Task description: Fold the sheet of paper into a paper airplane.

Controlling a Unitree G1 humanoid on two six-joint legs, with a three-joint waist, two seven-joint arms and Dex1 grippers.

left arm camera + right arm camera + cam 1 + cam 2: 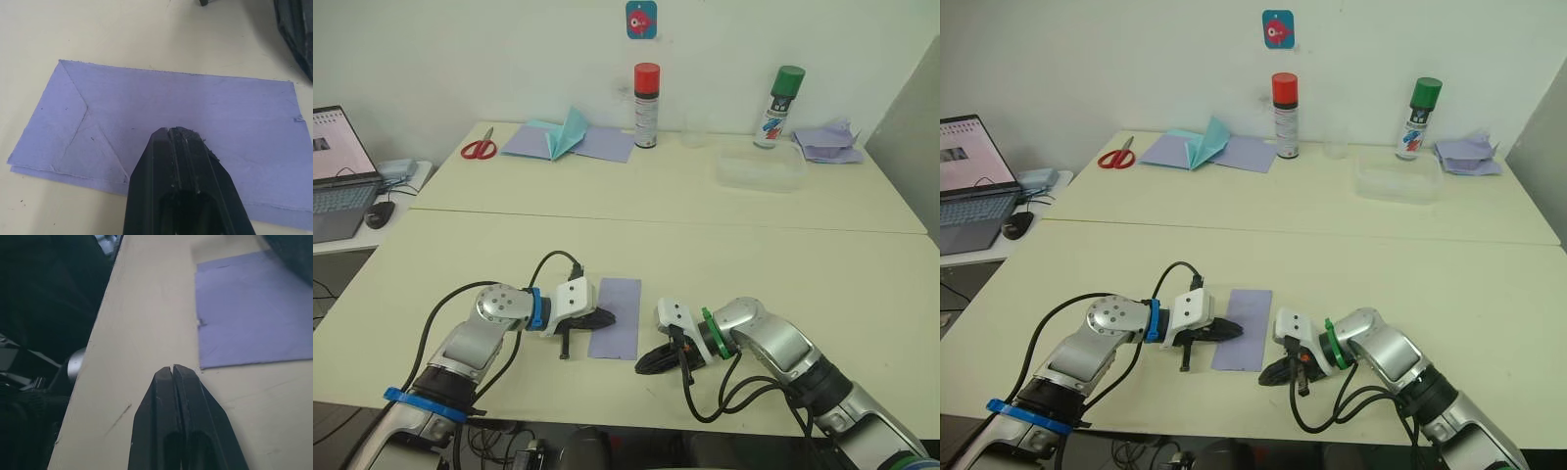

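The sheet of paper [619, 315] lies flat on the near table as a long lavender-blue rectangle, folded double. In the left wrist view diagonal creases mark one end of the sheet of paper [98, 117]. My left gripper [607, 318] is shut, and its tips [175, 132] rest on top of the sheet about midway between its long edges. My right gripper [644, 368] is shut and lies low on the bare table, just off the sheet's near right corner [201, 363], holding nothing. The paper airplane is not made yet.
On the far table are red scissors [480, 149], lavender sheets with a teal folded shape [570, 135], a red-capped can [646, 106], a green-capped can [781, 108], a clear tub [762, 168] and crumpled paper [827, 145]. A laptop [340, 176] sits left. The table's front edge [105, 333] is close.
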